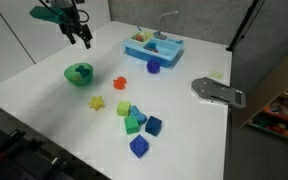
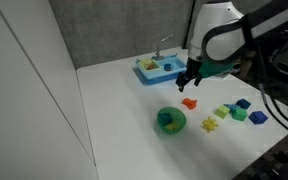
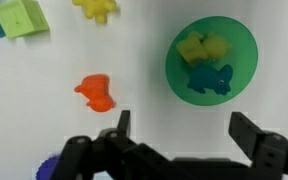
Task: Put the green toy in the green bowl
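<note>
The green bowl point(image 3: 238, 44) lies at the upper right of the wrist view and shows in both exterior views point(image 1: 72, 71) point(image 2: 161, 124). Inside it lie a dark teal green toy point(image 3: 210, 80) and a yellow-green toy point(image 3: 202, 47), side by side. My gripper point(image 3: 181, 120) is open and empty. It hangs in the air above the table, beside the bowl and clear of it, as both exterior views show point(image 1: 85, 40) point(image 2: 189, 85).
An orange toy point(image 3: 96, 92) lies on the white table beside the bowl, and a yellow toy point(image 1: 97, 102) lies near it. A cluster of green and blue blocks point(image 1: 134, 120) sits toward the table's front. A blue tray point(image 1: 152, 47) stands at the back, with a grey tool point(image 1: 216, 92) near the edge.
</note>
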Available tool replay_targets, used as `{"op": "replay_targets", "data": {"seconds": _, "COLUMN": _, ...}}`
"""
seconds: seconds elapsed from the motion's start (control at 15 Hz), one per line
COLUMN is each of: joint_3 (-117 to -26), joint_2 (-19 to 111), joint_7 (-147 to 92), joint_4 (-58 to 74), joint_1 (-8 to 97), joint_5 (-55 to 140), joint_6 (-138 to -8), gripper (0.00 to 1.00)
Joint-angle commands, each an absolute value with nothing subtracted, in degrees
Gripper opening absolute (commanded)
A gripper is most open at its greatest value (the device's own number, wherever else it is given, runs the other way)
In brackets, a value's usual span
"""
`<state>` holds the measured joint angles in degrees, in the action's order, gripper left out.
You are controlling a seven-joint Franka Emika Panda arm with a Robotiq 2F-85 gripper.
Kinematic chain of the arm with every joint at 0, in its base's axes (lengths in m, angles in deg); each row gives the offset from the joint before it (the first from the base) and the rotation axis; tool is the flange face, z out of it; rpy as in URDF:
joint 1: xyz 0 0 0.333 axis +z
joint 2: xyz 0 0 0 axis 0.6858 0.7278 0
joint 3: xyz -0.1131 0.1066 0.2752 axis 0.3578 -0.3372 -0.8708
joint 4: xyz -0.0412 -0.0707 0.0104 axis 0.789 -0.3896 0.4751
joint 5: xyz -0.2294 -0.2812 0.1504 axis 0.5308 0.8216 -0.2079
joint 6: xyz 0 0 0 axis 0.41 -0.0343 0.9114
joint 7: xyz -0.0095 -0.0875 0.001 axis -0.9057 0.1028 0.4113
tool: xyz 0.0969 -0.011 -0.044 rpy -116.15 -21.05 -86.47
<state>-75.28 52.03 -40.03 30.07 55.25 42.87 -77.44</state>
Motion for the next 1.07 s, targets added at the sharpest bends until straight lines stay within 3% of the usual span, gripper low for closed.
{"op": "replay_targets", "data": {"seconds": 0.0, "joint_3": -74.5, "joint_2": 44.0, "joint_7": -42.7, "joint_4": 34.3, "joint_1": 54.2, "joint_5": 43.2, "joint_6": -71.7, "gripper": 1.0}}
{"op": "replay_targets", "data": {"seconds": 1.0, "joint_3": -76.9, "joint_2": 20.7, "joint_7": -42.0, "joint_4": 33.6, "joint_1": 48.7, "joint_5": 39.3, "joint_6": -43.4, "gripper": 1.0}}
